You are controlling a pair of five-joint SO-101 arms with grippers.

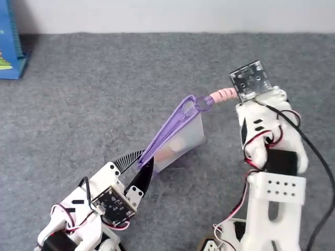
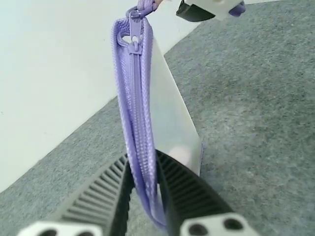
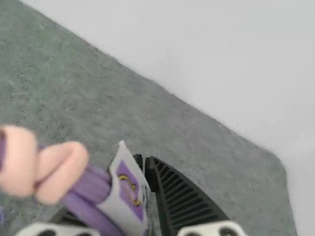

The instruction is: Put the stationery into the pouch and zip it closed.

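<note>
Likely a lab bench: robot arm (image 1: 272,172) on a grey mat (image 1: 94,94), white wall (image 1: 157,15) behind it, blue box (image 1: 9,47) at its corner.

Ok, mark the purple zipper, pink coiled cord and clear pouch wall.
purple fabric zipper (image 2: 134,98), left wrist view, mid tape.
pink coiled cord (image 1: 222,95), high view, middle coil.
clear plastic pouch wall (image 2: 170,113), left wrist view, centre.

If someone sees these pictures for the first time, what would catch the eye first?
A purple pouch is held stretched between the two arms over the grey table. The left hand clamps one end of it, and the right hand grips the pink coiled strap at the other end. A blue box stands at the table's edge, at the left of the high view.
</note>
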